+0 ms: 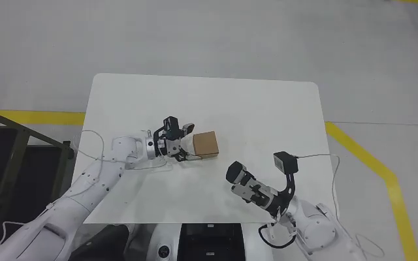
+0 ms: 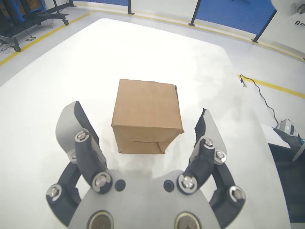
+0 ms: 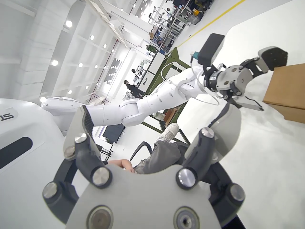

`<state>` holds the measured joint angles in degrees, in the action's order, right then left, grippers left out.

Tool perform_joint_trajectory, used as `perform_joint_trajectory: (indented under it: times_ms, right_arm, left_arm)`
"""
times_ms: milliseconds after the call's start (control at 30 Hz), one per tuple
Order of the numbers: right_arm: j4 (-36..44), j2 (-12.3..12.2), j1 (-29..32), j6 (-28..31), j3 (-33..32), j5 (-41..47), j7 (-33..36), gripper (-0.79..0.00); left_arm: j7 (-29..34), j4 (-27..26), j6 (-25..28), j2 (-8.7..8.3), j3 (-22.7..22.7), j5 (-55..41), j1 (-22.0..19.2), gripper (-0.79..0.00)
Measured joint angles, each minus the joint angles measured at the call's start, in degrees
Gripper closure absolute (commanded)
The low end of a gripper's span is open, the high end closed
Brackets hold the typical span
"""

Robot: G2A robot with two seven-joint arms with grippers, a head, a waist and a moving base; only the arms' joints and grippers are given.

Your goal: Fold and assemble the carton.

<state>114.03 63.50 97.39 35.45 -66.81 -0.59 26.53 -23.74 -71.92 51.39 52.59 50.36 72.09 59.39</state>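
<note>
I recorded the carton [image 1: 205,143] standing folded shut mid-frame on the bench [image 1: 261,104], my left claw [image 1: 191,142] spread wide astride its near end, apparently to square it, my right claw [image 1: 234,173] also apart, parked lower right.

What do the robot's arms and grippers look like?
Both arms are smooth white jointed shells. The left gripper and right gripper each have a silver base, black linkages, silver bolts and two silver fingers with black pads. Each wrist carries a black camera box and thin pale cable.
</note>
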Motion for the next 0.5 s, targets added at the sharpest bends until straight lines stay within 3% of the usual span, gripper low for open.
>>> perform_joint_trajectory:
  times_ms: [233, 500]
  right_arm:
    - [-3.9, 0.9, -3.1, 0.6, 1.9, -4.7, -6.2, -0.785]
    - [-9.6, 1.7, -5.8, 0.0, 1.3, -21.0, -17.9, -0.785]
  left_arm:
    - [-4.0, -5.7, 3.5, -3.07, 10.1, -3.6, 6.2, -0.785]
    - [5.8, -11.2, 1.8, -5.59, 20.8, -11.2, 13.6, -0.785]
